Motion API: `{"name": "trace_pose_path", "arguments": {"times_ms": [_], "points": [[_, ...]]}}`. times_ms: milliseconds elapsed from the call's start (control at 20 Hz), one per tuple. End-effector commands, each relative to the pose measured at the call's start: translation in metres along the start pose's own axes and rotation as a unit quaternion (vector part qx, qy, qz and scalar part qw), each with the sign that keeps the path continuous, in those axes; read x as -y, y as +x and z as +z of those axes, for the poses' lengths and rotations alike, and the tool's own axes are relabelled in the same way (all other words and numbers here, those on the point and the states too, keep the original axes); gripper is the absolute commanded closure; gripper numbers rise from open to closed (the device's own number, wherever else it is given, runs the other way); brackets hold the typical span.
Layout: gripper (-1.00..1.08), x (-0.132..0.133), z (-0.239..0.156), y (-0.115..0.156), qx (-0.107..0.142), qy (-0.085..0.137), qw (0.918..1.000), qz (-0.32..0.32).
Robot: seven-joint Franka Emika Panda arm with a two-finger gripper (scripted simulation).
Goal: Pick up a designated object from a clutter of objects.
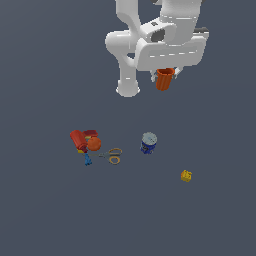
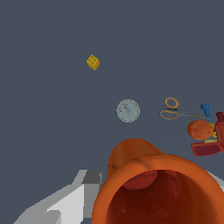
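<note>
— Dark grey floor [image 1: 50, 210] ran flat under everything, yes? Where was the orange cup [image 1: 164, 79]?

— High above that floor, tucked under the white arm's [image 1: 150, 40] hand. The gripper [image 1: 165, 76] was clamped on it, fingers [image 1: 177, 75] showing on either side of the cup. From the wrist view the cup [image 2: 157, 192] filled the near field, its wide rim and reddish hollow inside facing the camera, with a pale grey finger [image 2: 65, 205] beside it.

— And the rest of the clutter?

— All on the floor, well apart from the cup. A red object [image 1: 80, 140] lay towards the exterior view's left, an orange ball [image 1: 94, 144] touching it, a small blue piece [image 1: 88, 160] just below. Scissors with yellow-orange handles [image 1: 113, 156] lay just beside the ball. The blue can [image 1: 148, 143] stood upright near the middle, pale grey top up. A yellow block [image 1: 186, 175] sat alone towards the exterior view's right.

— Was the can seen from the wrist?

— Only its round grey top [image 2: 127, 110], straight down.
</note>
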State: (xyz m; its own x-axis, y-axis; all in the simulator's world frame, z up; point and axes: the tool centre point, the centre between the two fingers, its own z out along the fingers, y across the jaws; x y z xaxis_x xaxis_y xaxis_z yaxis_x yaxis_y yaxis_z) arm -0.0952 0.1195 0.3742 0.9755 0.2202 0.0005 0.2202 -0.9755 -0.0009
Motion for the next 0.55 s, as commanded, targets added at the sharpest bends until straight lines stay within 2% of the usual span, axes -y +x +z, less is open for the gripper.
{"name": "trace_pose_path", "arguments": {"times_ms": [0, 500], "points": [[1.08, -0.001, -0.014, 0.003, 0.000, 0.000, 1.0000, 0.000], [1.08, -0.003, -0.035, 0.008, 0.000, 0.000, 1.0000, 0.000]]}}
